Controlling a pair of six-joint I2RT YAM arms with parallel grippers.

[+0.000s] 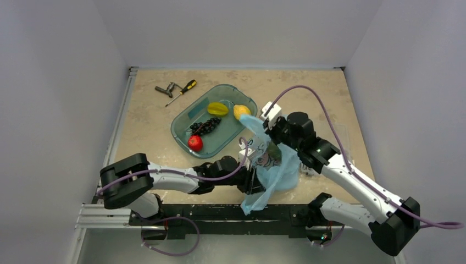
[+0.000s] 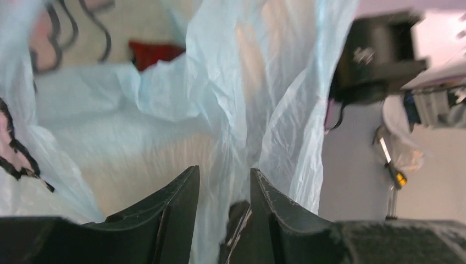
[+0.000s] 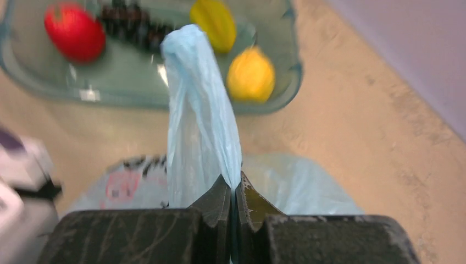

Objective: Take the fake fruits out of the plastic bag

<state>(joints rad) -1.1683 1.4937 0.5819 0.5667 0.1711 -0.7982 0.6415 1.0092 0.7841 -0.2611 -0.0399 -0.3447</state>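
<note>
Progress looks early: right gripper [image 3: 234, 187] pinching the bag [image 3: 200, 110] handle, left gripper [image 2: 224, 176] straddling film, grip unclear; fruits in the tray.

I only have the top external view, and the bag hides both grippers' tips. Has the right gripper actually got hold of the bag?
Observer: Yes. In the right wrist view the right gripper is shut on a twisted strip of the plastic bag, which stands up out of its jaws.
Operator: And the left one, is it clamped too?
Observer: No. In the left wrist view the left gripper is open. Its fingers are parted, with a fold of the bag's film running between them.
</note>
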